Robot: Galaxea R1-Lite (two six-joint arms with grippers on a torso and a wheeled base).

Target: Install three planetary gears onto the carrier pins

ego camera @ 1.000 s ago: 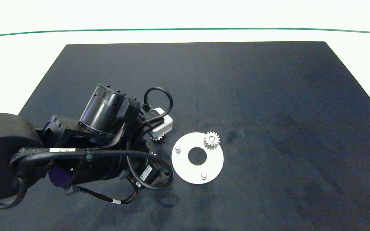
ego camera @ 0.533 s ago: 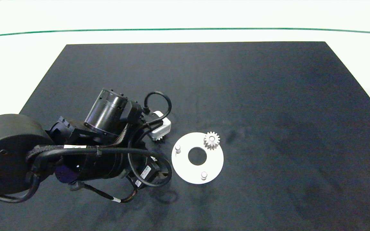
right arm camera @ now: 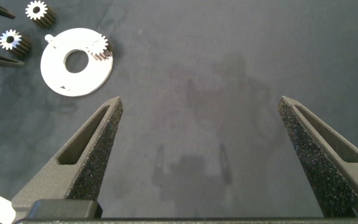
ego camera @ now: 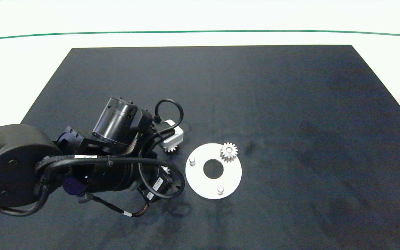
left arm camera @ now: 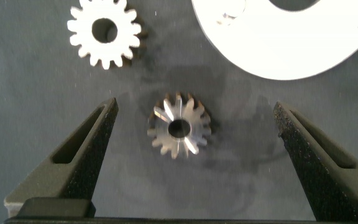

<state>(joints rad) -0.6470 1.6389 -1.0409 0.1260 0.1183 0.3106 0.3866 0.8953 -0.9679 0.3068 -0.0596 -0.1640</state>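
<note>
Now your left gripper [left arm camera: 191, 124] is spread wide, a loose gear [left arm camera: 179, 126] flat on the mat centred between its fingers, just beside the disc [ego camera: 200, 180]. Right gripper [right arm camera: 197, 155] open, parked well away.

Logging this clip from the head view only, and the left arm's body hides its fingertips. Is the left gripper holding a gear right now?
Observer: No. The left wrist view shows the left gripper open, with one loose gear lying flat on the mat between its fingers, touching neither.
Operator: Where's the third gear?
Observer: A second loose gear lies flat on the mat just beside the first, outside the fingers and off the white disc.
Operator: And the right gripper? I only see a sliver at the edge.
Observer: The right gripper is open and empty over bare mat, well away from the disc.
</note>
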